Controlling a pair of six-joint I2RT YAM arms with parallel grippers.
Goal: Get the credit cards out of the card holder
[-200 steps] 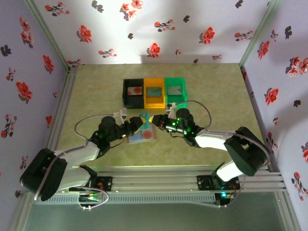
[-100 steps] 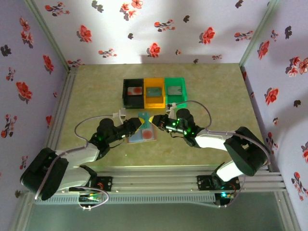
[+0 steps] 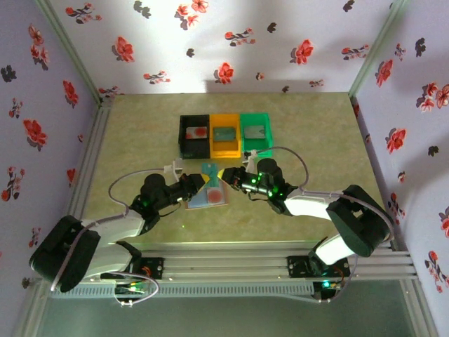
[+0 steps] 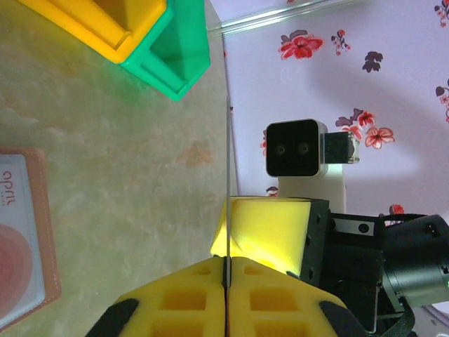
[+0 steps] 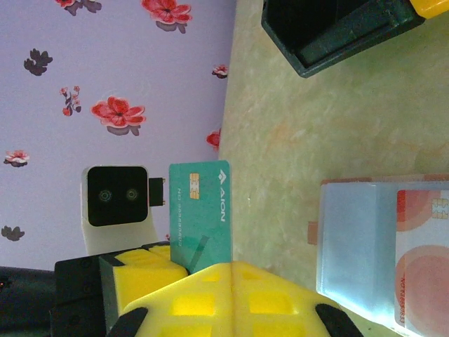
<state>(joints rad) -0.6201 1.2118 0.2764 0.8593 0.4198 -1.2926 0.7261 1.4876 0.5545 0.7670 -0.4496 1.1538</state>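
Above the floral-walled olive table [image 3: 316, 133], left end effector [image 4: 226, 270] clamps a credit card [image 5: 200, 210]; right end effector [image 5: 233, 270] closed

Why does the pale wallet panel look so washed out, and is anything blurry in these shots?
Right wrist view: light glares off the holder, bleaching its pale panel; the green card stays sharp. Left wrist view: the close yellow fingers look slightly soft. Top view: a bright patch on the back wall, dimmer toward the bottom.
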